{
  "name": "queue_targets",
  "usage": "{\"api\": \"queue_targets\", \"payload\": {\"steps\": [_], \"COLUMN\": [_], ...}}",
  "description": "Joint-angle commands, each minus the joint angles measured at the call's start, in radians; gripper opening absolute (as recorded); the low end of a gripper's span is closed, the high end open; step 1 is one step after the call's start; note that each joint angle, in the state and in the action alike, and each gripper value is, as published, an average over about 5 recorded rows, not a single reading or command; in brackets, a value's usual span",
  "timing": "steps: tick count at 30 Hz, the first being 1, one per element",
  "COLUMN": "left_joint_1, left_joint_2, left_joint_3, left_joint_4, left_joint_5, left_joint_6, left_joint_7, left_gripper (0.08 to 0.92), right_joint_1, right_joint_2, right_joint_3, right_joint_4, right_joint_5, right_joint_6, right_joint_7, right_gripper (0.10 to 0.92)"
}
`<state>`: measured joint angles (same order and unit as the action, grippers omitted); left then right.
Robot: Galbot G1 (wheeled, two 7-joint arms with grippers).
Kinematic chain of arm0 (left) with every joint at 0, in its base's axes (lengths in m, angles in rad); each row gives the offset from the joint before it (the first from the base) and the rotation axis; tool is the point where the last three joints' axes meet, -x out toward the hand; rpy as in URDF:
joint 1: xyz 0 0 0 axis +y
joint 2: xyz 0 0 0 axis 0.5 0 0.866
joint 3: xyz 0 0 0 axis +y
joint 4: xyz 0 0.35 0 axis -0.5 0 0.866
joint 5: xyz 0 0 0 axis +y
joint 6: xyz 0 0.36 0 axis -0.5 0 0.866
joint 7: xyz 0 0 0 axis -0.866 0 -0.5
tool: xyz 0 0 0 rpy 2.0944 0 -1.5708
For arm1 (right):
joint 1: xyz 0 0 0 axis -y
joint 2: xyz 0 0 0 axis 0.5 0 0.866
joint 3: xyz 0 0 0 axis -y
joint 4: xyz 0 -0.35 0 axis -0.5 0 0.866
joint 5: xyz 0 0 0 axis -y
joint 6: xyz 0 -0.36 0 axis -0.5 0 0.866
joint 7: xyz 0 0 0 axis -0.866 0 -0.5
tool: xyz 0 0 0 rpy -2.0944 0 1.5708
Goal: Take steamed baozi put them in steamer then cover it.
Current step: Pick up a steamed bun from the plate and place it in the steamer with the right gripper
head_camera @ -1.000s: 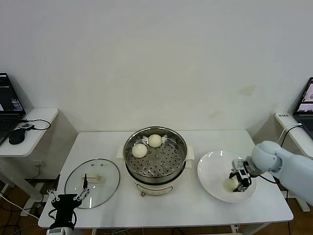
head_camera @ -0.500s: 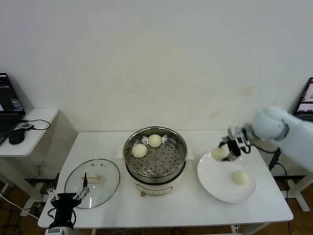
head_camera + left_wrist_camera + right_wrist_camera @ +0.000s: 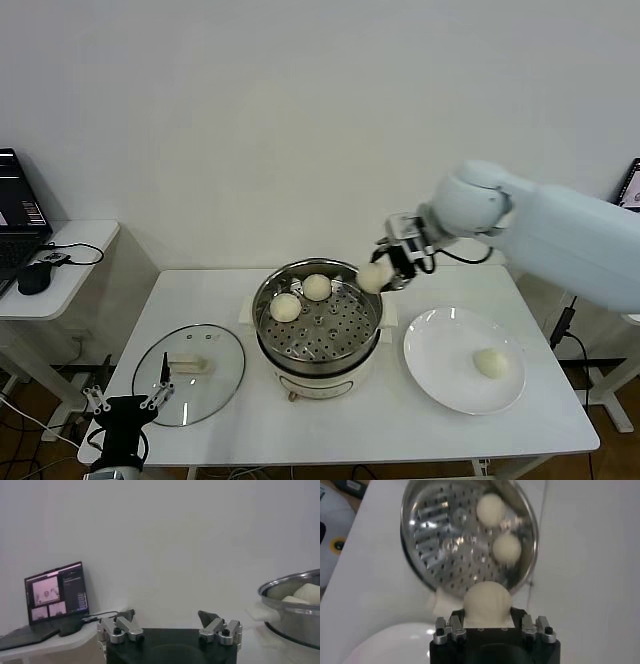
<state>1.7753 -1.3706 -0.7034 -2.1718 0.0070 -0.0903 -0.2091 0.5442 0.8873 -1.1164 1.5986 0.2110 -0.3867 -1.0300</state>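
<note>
White tabletop (image 3: pixel 250 440): we count two baozi in the steamer (image 3: pixel 365 300), a third (image 3: pixel 373 277) clamped in the right gripper's (image 3: pixel 385 272) fingers over its rim, one on the plate (image 3: pixel 430 375), the cover (image 3: pixel 188 373) unplaced; left gripper (image 3: pixel 126 405) idle, fingers apart.

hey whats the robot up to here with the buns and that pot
It is loading baozi into the steamer. The right gripper holds one bun in its shut jaws over the steamer's rim. Two buns already sit on the perforated tray, and one waits on the white plate. The glass cover lies on the table, with the left gripper, jaws open, idle near it.
</note>
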Motion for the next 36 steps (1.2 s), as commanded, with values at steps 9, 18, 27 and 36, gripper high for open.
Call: {"api": "queue_targets", "payload": {"steps": [9, 18, 27, 36], "left_joint_1": [0.001, -0.017, -0.018, -0.022], "left_joint_2": [-0.013, -0.016, -0.013, -0.015], "left_joint_3": [-0.026, -0.019, -0.021, -0.009], "left_joint_4": [0.013, 0.032, 0.037, 0.033], "left_joint_5": [-0.003, -0.009, -0.018, -0.012], "left_joint_6": [-0.001, -0.002, -0.006, -0.004], "left_joint_7": [-0.001, -0.003, -0.006, -0.004], "left_gripper": [0.823, 0.823, 0.823, 0.823], "right_joint_1": [-0.081, -0.112, -0.105, -0.05], "right_joint_2": [0.303, 0.345, 0.329, 0.218], "right_joint_3": [-0.135, -0.152, -0.156, -0.099], "right_joint_4": [-0.163, -0.208, -0.178, -0.099], "right_joint_5": [-0.099, -0.241, -0.247, -0.17], "right_joint_6": [0.297, 0.389, 0.409, 0.37], "right_joint_7": [-0.029, -0.001, 0.007, 0.024], "right_gripper": [0.594, 0.594, 0.595, 0.735]}}
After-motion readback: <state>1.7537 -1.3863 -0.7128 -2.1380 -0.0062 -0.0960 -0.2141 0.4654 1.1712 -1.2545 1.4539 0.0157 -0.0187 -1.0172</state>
